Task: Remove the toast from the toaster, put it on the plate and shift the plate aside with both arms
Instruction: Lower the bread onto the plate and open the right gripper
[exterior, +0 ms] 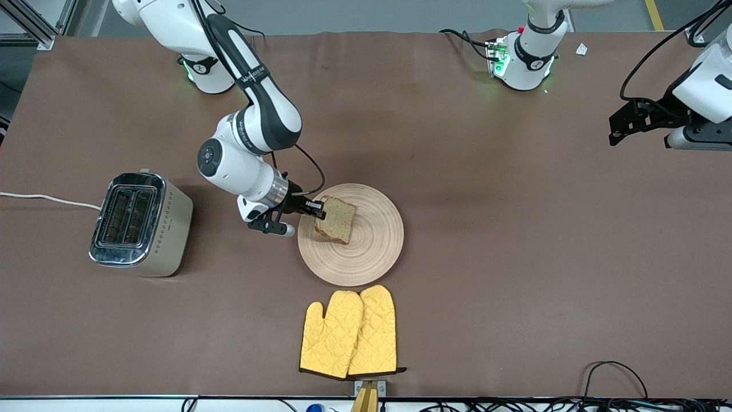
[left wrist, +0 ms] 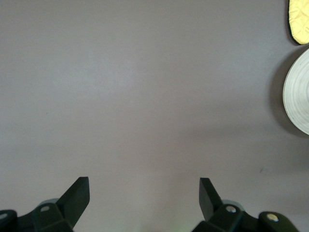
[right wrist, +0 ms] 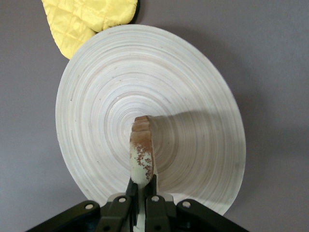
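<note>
The toast (exterior: 336,219), a speckled light brown slice with a darker crust, hangs tilted over the round pale wooden plate (exterior: 374,252). My right gripper (exterior: 318,210) is shut on the toast's edge at the plate's side toward the right arm's end of the table. In the right wrist view the toast (right wrist: 141,154) stands edge-on between the fingers (right wrist: 131,186), above the ringed plate (right wrist: 193,96). My left gripper (left wrist: 144,189) is open with nothing between its fingers, up over bare brown table at the left arm's end of the table (exterior: 623,129). The plate's rim (left wrist: 299,94) shows in the left wrist view.
A silver two-slot toaster (exterior: 140,225) stands toward the right arm's end of the table, its white cord (exterior: 46,199) running off the edge. A pair of yellow quilted oven mitts (exterior: 350,333) lies nearer to the front camera than the plate. Cables (exterior: 615,372) lie along the table's front edge.
</note>
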Action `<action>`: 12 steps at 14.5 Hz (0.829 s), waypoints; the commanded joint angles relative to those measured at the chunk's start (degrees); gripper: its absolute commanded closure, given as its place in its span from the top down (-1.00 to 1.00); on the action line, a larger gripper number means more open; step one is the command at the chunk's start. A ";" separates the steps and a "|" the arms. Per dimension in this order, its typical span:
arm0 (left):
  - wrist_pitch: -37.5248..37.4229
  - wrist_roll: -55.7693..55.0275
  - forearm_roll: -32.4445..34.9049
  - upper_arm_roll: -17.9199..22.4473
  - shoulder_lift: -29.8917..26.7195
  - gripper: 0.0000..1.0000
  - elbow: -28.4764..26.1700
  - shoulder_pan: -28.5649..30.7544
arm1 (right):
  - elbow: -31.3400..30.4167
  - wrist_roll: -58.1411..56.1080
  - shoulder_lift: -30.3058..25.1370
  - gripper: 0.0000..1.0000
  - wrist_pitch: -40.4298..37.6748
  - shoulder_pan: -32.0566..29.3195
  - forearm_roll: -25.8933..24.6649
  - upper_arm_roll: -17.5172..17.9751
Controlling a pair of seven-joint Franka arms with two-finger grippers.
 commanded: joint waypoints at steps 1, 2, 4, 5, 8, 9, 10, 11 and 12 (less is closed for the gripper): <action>-0.79 -0.38 -0.78 -0.10 1.21 1.00 1.45 -0.07 | 0.25 -8.93 1.67 -1.00 1.04 -1.44 4.52 0.52; -0.70 -0.73 -0.87 -0.18 1.29 1.00 1.45 -0.24 | 0.78 -11.74 2.54 -1.00 0.96 -1.44 6.54 0.52; -0.70 -1.18 -0.96 -0.27 1.90 1.00 1.45 -0.59 | 2.97 -14.83 4.48 -1.00 0.87 -0.66 10.32 0.52; -0.70 -1.18 -1.05 -0.36 2.08 1.00 1.45 -0.68 | 4.20 -15.71 5.62 -1.00 0.87 -0.57 10.43 0.52; -0.53 -1.26 -2.09 -0.45 2.79 1.00 1.45 -0.86 | 5.36 -19.31 6.68 -1.00 0.17 -1.70 10.43 0.43; -0.35 -1.35 -2.97 -0.45 3.22 1.00 1.45 -0.86 | 5.18 -20.02 6.68 -0.98 0.08 -2.40 10.51 0.43; 0.08 -1.35 -3.24 -0.45 3.58 1.00 1.45 -0.86 | 5.00 -20.20 6.68 -0.92 -0.27 -3.02 10.52 0.43; 0.35 -1.35 -3.25 -0.45 3.67 1.00 1.45 -0.86 | 4.92 -20.29 6.60 -0.93 -1.15 -3.11 10.52 0.43; 0.70 -1.35 -3.25 -0.45 3.75 1.00 1.45 -0.86 | 4.83 -20.47 6.60 -0.94 -1.94 -3.37 10.52 0.34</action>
